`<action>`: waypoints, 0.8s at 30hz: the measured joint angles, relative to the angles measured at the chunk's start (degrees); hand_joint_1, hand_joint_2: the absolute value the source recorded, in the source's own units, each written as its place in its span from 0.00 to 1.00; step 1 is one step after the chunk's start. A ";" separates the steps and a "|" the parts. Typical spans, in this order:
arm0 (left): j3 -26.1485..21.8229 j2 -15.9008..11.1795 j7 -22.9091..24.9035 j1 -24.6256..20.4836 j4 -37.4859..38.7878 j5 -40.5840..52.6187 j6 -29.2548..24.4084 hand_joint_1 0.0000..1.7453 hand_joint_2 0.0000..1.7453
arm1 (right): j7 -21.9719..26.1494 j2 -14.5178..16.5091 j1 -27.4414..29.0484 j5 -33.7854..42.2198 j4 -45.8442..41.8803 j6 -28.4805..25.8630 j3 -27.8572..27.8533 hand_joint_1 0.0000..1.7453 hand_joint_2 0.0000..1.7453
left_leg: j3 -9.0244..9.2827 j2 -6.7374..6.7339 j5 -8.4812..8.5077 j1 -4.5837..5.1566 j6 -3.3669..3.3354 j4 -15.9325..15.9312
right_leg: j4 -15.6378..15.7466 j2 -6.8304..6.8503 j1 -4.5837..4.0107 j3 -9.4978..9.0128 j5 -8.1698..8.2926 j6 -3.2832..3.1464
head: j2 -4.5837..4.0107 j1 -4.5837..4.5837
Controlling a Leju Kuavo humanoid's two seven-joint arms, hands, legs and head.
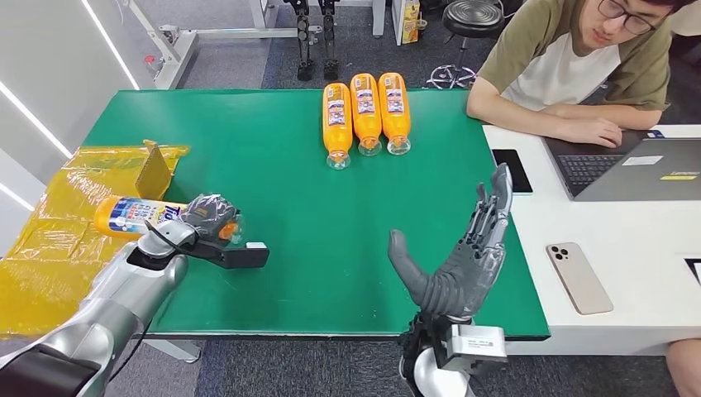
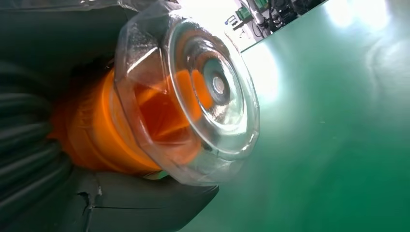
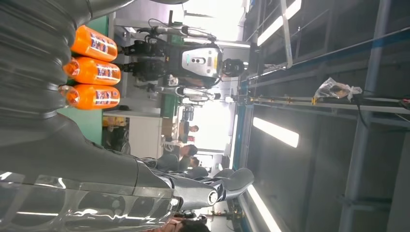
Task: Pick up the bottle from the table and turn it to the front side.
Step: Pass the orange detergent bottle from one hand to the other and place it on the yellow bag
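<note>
Bottle (image 1: 136, 217) lies on its side at about nine o'clock on the green table (image 1: 273, 149), wrapped by the left hand (image 1: 211, 217), whose dark fingers curl over the end nearest the table's middle. Its long axis runs nearly three to nine o'clock, with the blue and white label partly up and the far end reaching over the crinkled yellow plastic sheet (image 1: 50, 248). Whether it is clear of the surface I cannot tell. In the left wrist view the bottle's clear, faceted plastic cap (image 2: 203, 92) faces the camera, with the orange neck and spout showing through it and the grey thumb (image 2: 145, 203) pressed along the body below it. Turning the label forward looks to me like a roll about that long axis, so the left wrist does the work.

Right hand (image 1: 463, 256) stands at five o'clock, palm upright, fingers spread and holding nothing, well apart from the bottle. Three more orange bottles (image 1: 364, 116) lie side by side at twelve o'clock, smooth and glossy, their axes pointing twelve to six.
</note>
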State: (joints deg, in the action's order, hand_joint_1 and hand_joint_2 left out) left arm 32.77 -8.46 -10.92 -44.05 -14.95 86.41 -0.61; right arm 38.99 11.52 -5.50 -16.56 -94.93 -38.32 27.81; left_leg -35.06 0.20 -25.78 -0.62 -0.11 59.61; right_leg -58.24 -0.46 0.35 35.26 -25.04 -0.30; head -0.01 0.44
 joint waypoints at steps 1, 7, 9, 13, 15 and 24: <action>0.00 0.10 0.37 0.17 0.01 -0.05 0.00 1.00 1.00 | 0.12 0.00 -0.17 0.16 0.22 0.00 0.08 0.00 1.00 | 0.00 0.00 0.00 0.00 0.00 0.00 | 0.00 0.00 0.00 0.00 0.00 0.00 | 0.00 0.00; -0.01 0.17 2.61 1.90 0.03 -0.99 -0.42 1.00 1.00 | 0.98 0.13 -2.18 1.46 2.23 0.00 0.62 0.00 1.00 | 0.01 -0.01 0.00 -0.01 0.00 0.00 | -0.01 -0.01 0.00 0.01 0.00 0.00 | 0.01 -0.01; -0.01 0.11 3.00 2.56 0.05 -1.24 -0.84 0.96 1.00 | 0.99 0.21 -2.54 1.85 2.88 0.00 0.81 0.00 1.00 | 0.00 0.00 0.00 -0.01 0.00 0.00 | -0.02 0.00 0.00 0.02 0.00 0.00 | 0.00 0.00; -0.03 0.03 3.29 3.23 0.24 -1.70 -1.10 0.91 1.00 | 0.99 0.28 -3.00 2.02 3.84 0.00 0.93 0.00 1.00 | -0.01 0.01 0.00 -0.01 0.01 0.00 | -0.02 0.01 0.00 0.02 0.00 0.00 | 0.00 0.00; -0.06 0.02 3.49 3.44 0.28 -1.95 -1.11 0.89 1.00 | 0.99 0.31 -3.20 2.06 4.22 0.00 0.97 0.00 1.00 | -0.01 0.01 0.00 -0.01 0.01 0.00 | -0.02 0.02 0.00 0.01 0.00 0.00 | 0.00 0.01; -0.43 -0.34 3.72 3.97 0.28 -3.14 -2.16 0.00 1.00 | 0.99 0.46 -3.41 2.13 5.17 0.00 1.46 0.00 1.00 | 0.00 0.02 0.00 0.00 0.01 -0.01 | -0.02 0.05 0.00 0.01 0.00 0.00 | 0.01 0.00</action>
State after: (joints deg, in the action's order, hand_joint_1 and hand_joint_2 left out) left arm 32.34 -8.80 -7.20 -40.08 -14.67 83.27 -2.76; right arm 39.98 11.98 -8.92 -14.43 -89.76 -38.32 29.27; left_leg -35.06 0.22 -25.78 -0.63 -0.10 59.60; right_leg -58.26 -0.41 0.35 35.27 -25.05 -0.30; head 0.00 0.44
